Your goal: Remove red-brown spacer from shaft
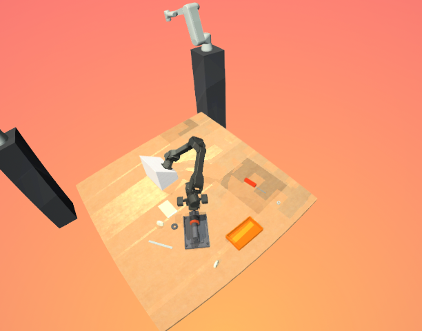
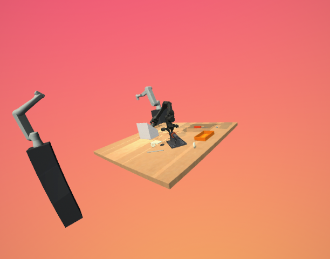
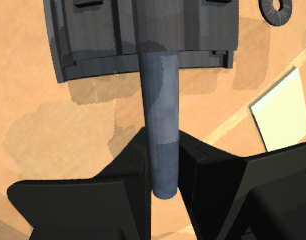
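In the wrist view, the blue-grey shaft runs down the middle of the frame from the dark housing at the top. The fingers are clamped on the shaft near its free end, at the lower middle. In the top view, a red-orange ring shows on the housing assembly, just below the frame's middle; whether it is the spacer cannot be told. A dark washer lies on the table, near the housing's left side there and at the wrist view's upper right. Farther out in the top view, an orange tray sits lower right of centre, and a white wedge-shaped block stands left of centre.
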